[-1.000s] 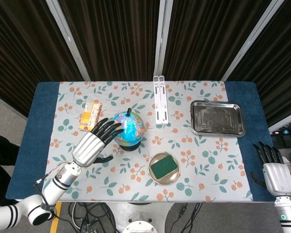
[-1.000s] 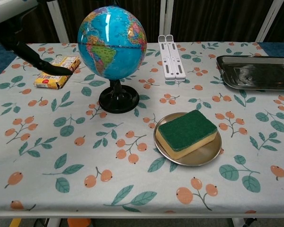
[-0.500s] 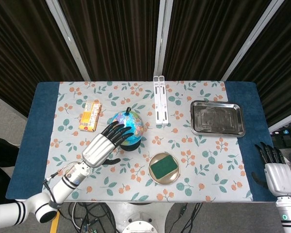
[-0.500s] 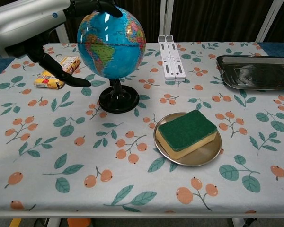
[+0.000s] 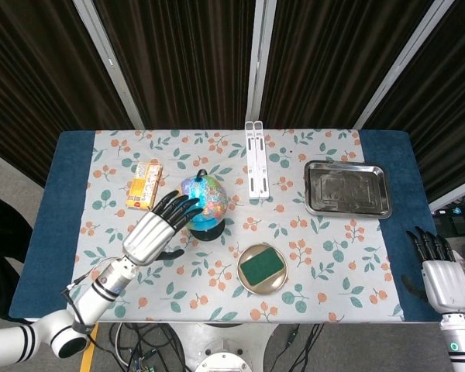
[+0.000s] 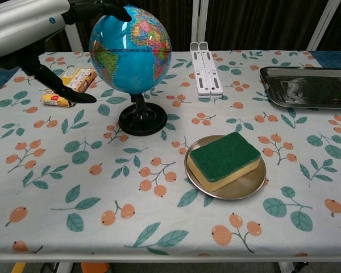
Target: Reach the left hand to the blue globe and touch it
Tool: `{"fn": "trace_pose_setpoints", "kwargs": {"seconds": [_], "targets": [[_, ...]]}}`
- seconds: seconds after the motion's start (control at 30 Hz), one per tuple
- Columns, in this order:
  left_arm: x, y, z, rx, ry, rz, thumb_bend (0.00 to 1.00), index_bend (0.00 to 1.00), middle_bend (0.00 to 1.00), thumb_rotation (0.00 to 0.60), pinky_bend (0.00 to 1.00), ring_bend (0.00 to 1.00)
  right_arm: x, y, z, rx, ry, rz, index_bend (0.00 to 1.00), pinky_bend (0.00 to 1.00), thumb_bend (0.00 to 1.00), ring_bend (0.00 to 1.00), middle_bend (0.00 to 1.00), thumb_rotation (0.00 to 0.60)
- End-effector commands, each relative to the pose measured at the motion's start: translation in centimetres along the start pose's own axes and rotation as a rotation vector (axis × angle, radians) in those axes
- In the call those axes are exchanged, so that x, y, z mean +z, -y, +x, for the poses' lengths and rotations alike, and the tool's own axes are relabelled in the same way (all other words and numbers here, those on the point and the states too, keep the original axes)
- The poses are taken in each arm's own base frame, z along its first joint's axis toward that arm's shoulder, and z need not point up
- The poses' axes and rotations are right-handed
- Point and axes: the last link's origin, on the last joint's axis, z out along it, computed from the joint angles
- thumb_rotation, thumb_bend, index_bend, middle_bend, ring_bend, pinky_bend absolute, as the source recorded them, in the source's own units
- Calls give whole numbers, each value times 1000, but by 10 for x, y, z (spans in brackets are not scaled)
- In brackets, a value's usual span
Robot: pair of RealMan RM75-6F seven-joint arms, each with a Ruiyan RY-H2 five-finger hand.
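The blue globe (image 5: 205,198) (image 6: 132,50) stands on a black round base near the table's middle, left of centre. My left hand (image 5: 156,227) (image 6: 37,25) is spread flat with its dark fingertips (image 5: 187,206) resting on the globe's upper left side; the thumb (image 6: 59,85) hangs below, apart from the globe. It holds nothing. My right hand (image 5: 438,271) hangs off the table's right front corner with fingers spread, seen only in the head view.
A yellow snack packet (image 5: 143,184) lies left of the globe. A green sponge on a small metal plate (image 6: 200,183) sits in front right. A steel tray (image 5: 347,189) is at the right, a white folded stand (image 5: 255,159) behind the globe.
The left hand shifted slightly back to the left, fingertips still on the globe. The globe has turned on its axis. The right hand stays still.
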Motion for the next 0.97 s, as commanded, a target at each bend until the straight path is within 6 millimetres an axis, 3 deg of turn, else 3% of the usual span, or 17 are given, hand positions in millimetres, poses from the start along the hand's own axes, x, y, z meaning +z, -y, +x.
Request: {"fn": "trace_pose_setpoints", "kwargs": {"seconds": [0.03, 0.47, 0.63, 0.77, 0.97], "targets": [[-4, 7, 2, 9, -2, 29, 32, 143, 90, 600, 80, 69, 0, 0, 0, -1, 0, 0, 0, 0, 216, 0, 0, 600], [-34, 45, 16, 46, -21, 162, 32, 149, 99, 600, 80, 69, 0, 2, 1, -5, -4, 3, 0, 0, 216, 0, 0, 600], [-55, 62, 21, 70, -20, 228, 32, 152, 99, 600, 80, 69, 0, 2, 2, -5, -5, 5, 0, 0, 216, 0, 0, 600], [-85, 79, 22, 113, 1, 307, 32, 155, 99, 600, 80, 69, 1, 5, 3, -3, -7, 10, 0, 0, 216, 0, 0, 600], [-153, 104, 22, 179, 50, 470, 32, 157, 99, 600, 77, 14, 1, 10, 5, -1, -17, 22, 0, 0, 216, 0, 0, 600]]}}
